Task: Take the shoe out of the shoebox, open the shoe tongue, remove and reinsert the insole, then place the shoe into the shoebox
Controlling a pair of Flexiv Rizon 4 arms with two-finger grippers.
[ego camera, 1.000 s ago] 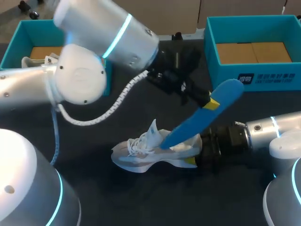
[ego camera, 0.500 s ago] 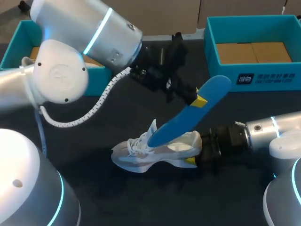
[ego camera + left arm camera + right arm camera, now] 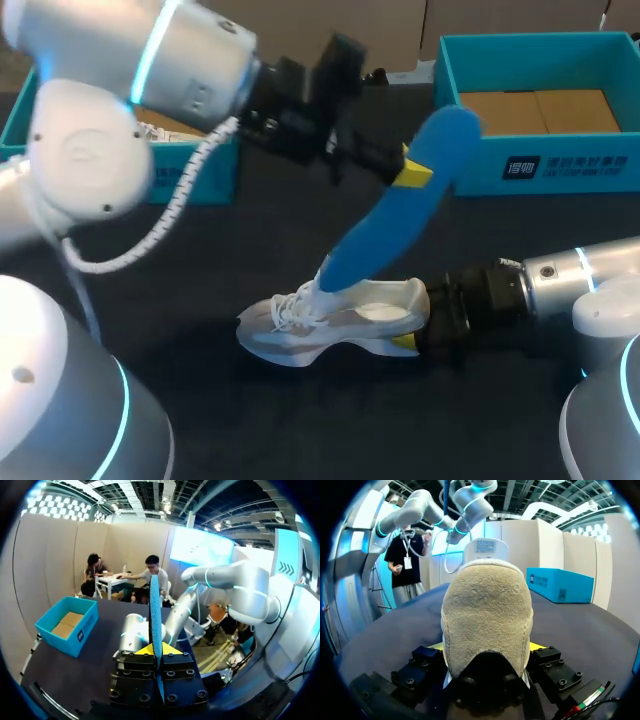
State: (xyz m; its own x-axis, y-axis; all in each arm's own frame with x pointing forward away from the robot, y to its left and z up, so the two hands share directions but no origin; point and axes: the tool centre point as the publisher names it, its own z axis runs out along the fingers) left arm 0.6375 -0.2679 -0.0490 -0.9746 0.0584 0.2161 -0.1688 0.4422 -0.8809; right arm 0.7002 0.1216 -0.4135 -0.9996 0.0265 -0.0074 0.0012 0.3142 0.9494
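Note:
A white shoe (image 3: 330,320) stands upright on the dark table, toe toward the left. My right gripper (image 3: 412,328) is shut on its heel; in the right wrist view the heel (image 3: 487,610) fills the gap between the yellow tips. My left gripper (image 3: 405,172) is shut on a blue insole (image 3: 395,220), which slants steeply down, clear above the shoe and its raised tongue (image 3: 325,272). In the left wrist view the insole (image 3: 155,610) stands edge-on between the fingers. An open teal shoebox (image 3: 600,160) sits at the back right.
A second teal box (image 3: 205,170) stands at the back left, mostly hidden behind my left arm, with something white inside. The right box shows only its cardboard floor. Bare dark table lies in front of the shoe and to its left.
My left gripper has moved up and toward the back left with the insole. The insole now stands steeper, with its lower end higher, clear above the shoe. Right arm and shoe stayed put.

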